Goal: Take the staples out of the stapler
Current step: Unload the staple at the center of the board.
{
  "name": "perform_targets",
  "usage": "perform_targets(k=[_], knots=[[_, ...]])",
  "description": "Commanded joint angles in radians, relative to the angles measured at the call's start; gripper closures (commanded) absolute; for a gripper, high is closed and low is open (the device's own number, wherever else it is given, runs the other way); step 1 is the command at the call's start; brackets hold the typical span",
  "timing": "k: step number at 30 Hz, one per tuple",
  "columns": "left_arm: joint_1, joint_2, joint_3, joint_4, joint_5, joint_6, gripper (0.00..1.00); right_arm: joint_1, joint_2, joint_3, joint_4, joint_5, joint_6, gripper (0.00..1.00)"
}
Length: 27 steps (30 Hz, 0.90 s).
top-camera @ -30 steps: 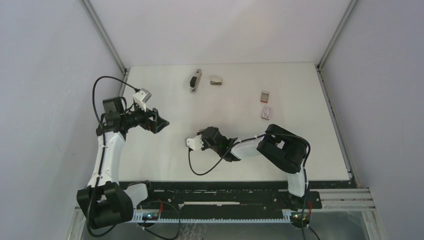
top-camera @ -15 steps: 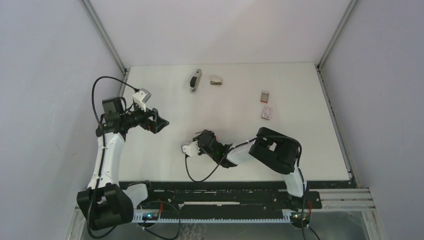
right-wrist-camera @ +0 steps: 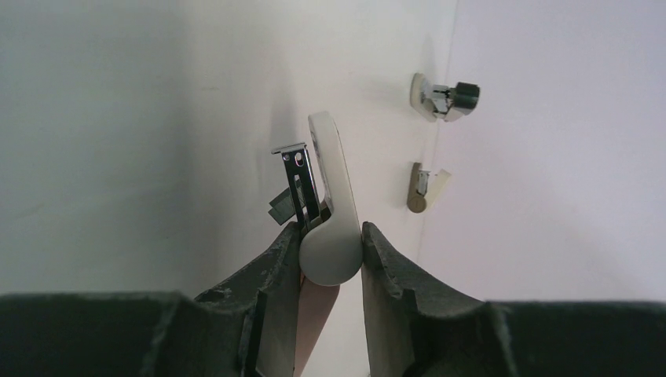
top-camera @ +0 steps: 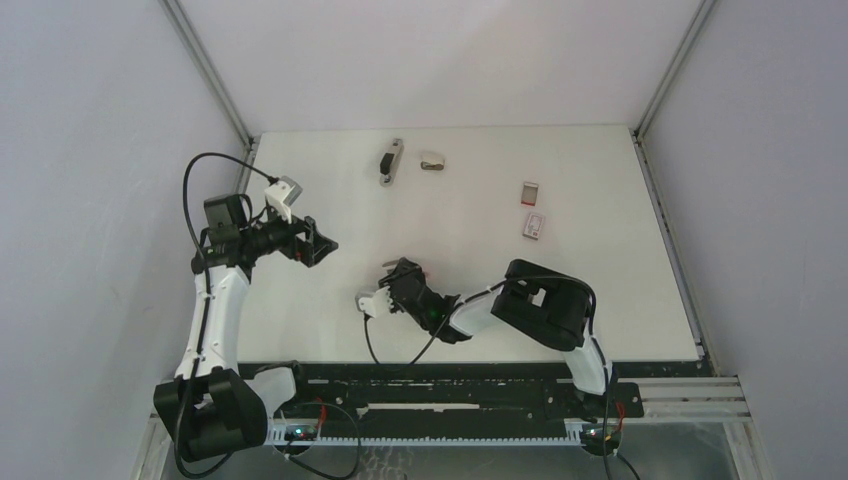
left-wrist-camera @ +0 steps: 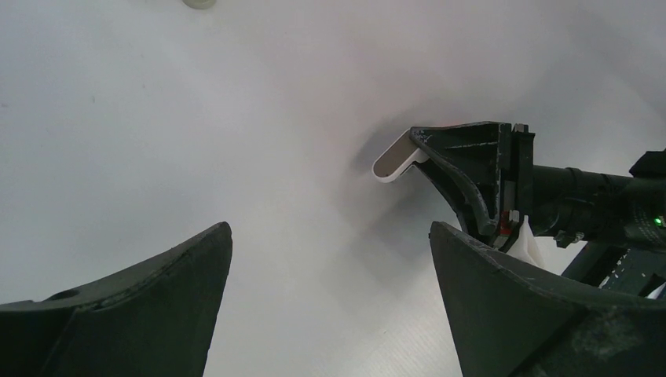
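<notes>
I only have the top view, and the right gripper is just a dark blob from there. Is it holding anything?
Observer: Yes. The right gripper is shut on a white-handled tool that has a slotted metal part alongside the handle.
Operator: And the left gripper?
Observer: The left gripper is wide open and empty.
Operator: Does its camera see the tool?
Observer: Yes. In the left wrist view the tool's rounded white tip pokes out past the right gripper, ahead and right of centre.
</notes>
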Motion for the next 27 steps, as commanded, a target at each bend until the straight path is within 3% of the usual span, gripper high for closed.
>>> perform_targets(k=[1, 11, 14, 17, 23, 27], knots=[[0.010, -0.028, -0.032, 0.043, 0.026, 0.005, 0.00, 0.019, -0.030, 0.005, 0.127, 0.049, -0.050, 0.85], [0.009, -0.039, -0.037, 0.050, 0.019, 0.001, 0.00, 0.021, -0.012, -0.012, 0.292, 0.102, -0.217, 0.85], [0.010, -0.036, -0.038, 0.053, 0.019, 0.002, 0.00, 0.011, -0.035, -0.012, 0.192, 0.073, -0.141, 0.85], [0.011, -0.038, -0.041, 0.053, 0.020, 0.000, 0.00, -0.001, -0.004, -0.026, 0.261, 0.083, -0.120, 0.86], [0.009, -0.045, -0.041, 0.054, 0.021, 0.000, 0.00, -0.049, -0.097, -0.018, 0.041, -0.041, 0.278, 0.86], [0.011, -0.041, -0.042, 0.056, 0.019, 0.000, 0.00, -0.054, -0.106, -0.017, 0.064, -0.043, 0.275, 0.85]])
